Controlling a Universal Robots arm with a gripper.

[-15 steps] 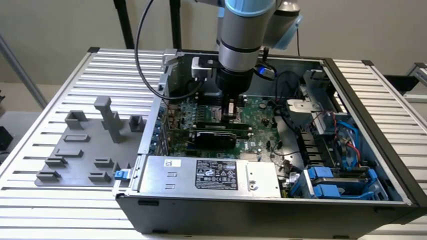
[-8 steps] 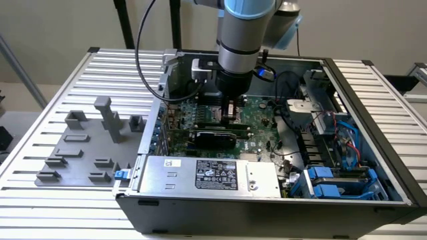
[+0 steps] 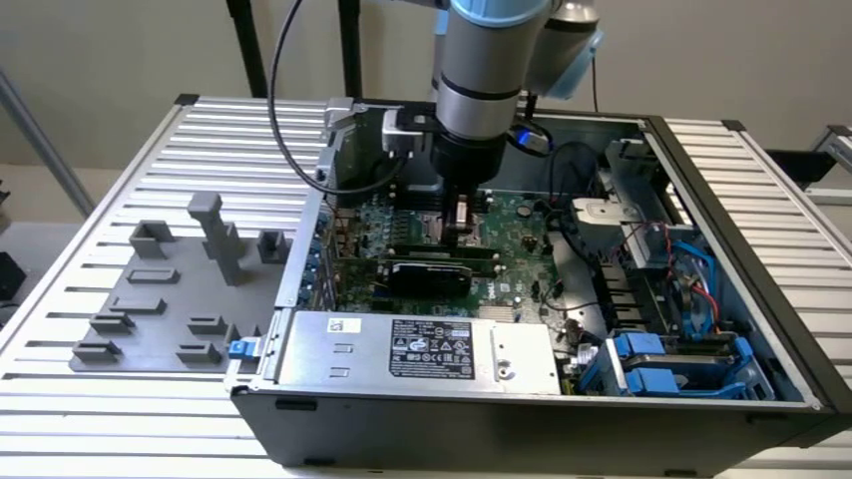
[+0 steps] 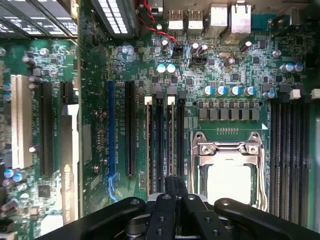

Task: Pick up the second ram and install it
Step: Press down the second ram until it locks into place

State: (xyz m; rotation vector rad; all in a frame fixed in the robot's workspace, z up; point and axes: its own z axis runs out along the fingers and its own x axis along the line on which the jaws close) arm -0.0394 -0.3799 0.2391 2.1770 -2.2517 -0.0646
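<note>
The second ram (image 4: 171, 140) shows edge-on as a thin pale strip standing in a white-latched slot on the green motherboard (image 4: 235, 75), beside the CPU socket (image 4: 227, 150). A like strip (image 4: 148, 145) stands two slots over. My gripper (image 4: 175, 184) has its dark fingers drawn together over the second ram, and the fingers cover that part of it. In the exterior view the gripper (image 3: 460, 238) reaches straight down into the open computer case (image 3: 533, 419), with its tips low at the motherboard (image 3: 513, 215).
A graphics card (image 3: 426, 271) lies close beside the gripper toward the case front. A grey power supply (image 3: 413, 349) spans the front. Cables (image 3: 665, 259) and blue drive bays (image 3: 665, 364) crowd the exterior view's right. A grey fixture plate with blocks (image 3: 174, 299) lies outside the case.
</note>
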